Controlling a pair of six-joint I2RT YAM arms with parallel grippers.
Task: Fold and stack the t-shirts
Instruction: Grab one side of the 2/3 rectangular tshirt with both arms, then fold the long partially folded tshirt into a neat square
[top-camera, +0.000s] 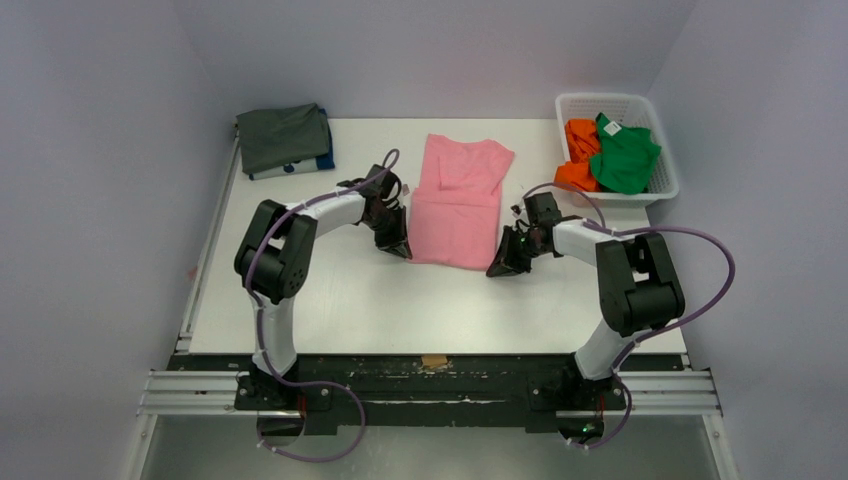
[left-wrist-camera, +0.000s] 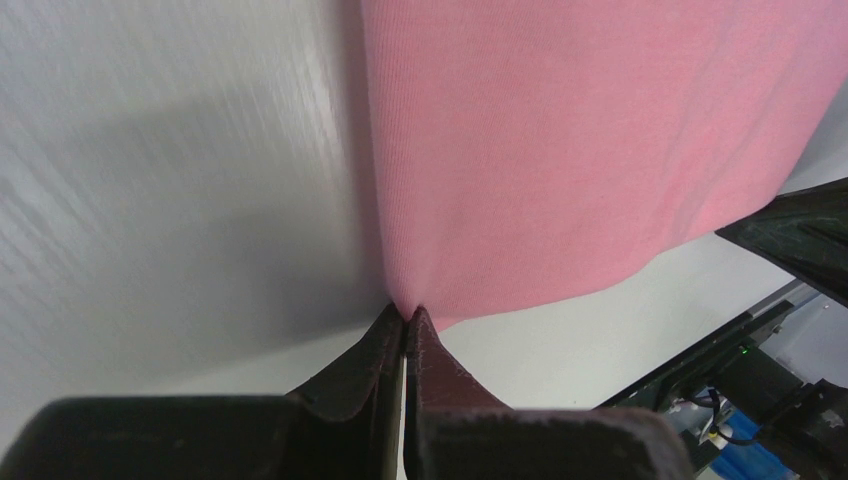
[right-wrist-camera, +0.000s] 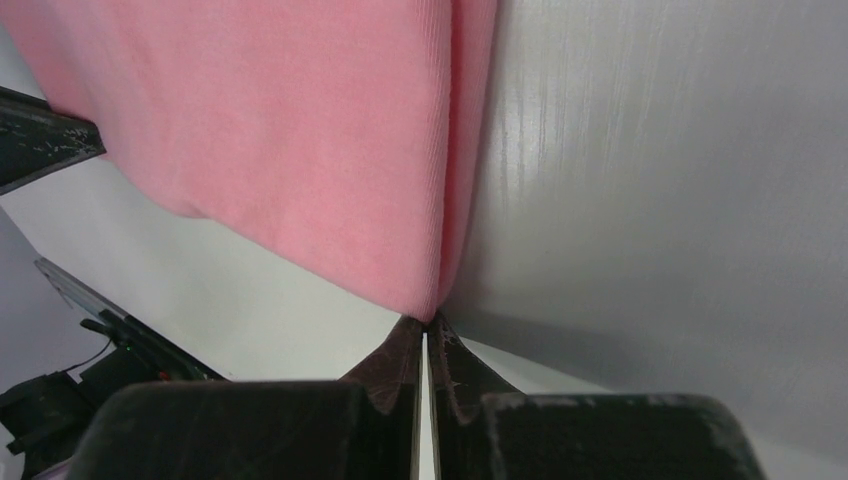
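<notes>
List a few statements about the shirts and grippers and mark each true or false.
1. The left gripper is shut on a near corner of the pink t-shirt. True.
2. The right gripper hangs open, clear of the cloth. False: it is shut on the pink t-shirt's other near corner.
3. The green t-shirt lies in the white basket. True.
4. The dark grey t-shirt lies in the basket too. False: it sits folded on a blue t-shirt at the far left of the table.
</notes>
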